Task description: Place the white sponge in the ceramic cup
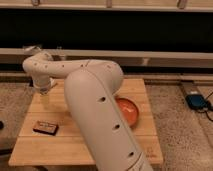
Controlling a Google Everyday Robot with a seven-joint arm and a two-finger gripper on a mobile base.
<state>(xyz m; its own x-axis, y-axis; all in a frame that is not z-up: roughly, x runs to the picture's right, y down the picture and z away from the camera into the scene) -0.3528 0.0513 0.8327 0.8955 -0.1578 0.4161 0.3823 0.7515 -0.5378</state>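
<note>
My gripper (46,96) hangs from the wrist over the far left part of the wooden table (55,150), pointing down well above the surface. It stands open and I see nothing in it. The white sponge is out of view. The ceramic cup is out of view as well. My big white arm (95,110) crosses the middle of the table and hides much of it.
A black labelled block (46,128) lies on the table's left front part. An orange-red bowl (129,111) sits to the right, partly behind my arm. On the floor at the right lies a blue device (196,101) with a cable. A dark wall with rails runs behind.
</note>
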